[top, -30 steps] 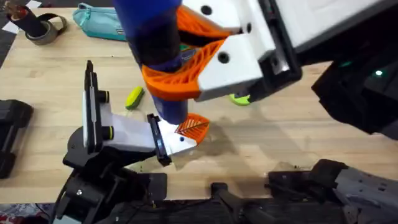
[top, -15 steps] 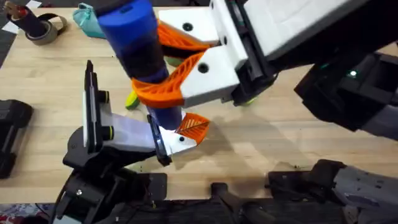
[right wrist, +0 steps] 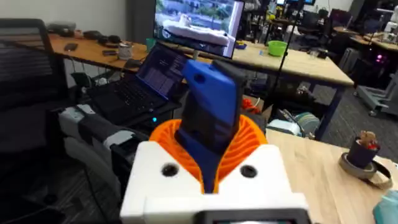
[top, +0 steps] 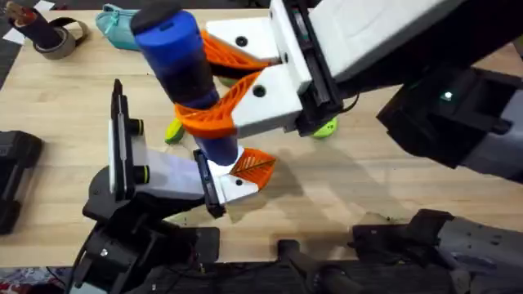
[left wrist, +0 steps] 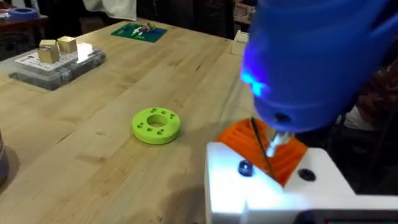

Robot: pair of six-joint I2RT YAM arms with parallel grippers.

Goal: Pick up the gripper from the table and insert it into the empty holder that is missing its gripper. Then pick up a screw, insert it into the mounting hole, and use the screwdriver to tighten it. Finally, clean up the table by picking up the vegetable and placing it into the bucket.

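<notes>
Two arms worked over the wooden worktop point(top: 392, 188), which was the largest item in sight. The right arm reached across the middle from the upper right, and its right end effector point(top: 214, 86) was clamped on the screwdriver point(top: 184, 77), with orange ribbed pads point(top: 208, 122) pressed against both sides of the blue barrel. The screwdriver stood nearly upright, leaning slightly, with its lower end down at the gripper point(top: 249, 169). In the left wrist view, the screwdriver's metal tip was over the orange wedge of the gripper, between its two small dark holes; whether the tip was seated on a screw could not be determined.

The holder point(top: 208, 184), a black flat plate, sat at the end of a white wrist block point(top: 167, 173) near the front edge of the worktop, and the gripper lay against it, orange wedge pointing away from the block. The left end effector was closed.

A teal pouch point(top: 122, 26) lay at the far edge, with a roll of tape point(top: 59, 39) to its left. A green disc with holes point(left wrist: 156, 124) rested flat on the worktop beyond the gripper. The vegetable point(top: 174, 129) lay on the bare worktop, just left of the screwdriver's lower barrel.
</notes>
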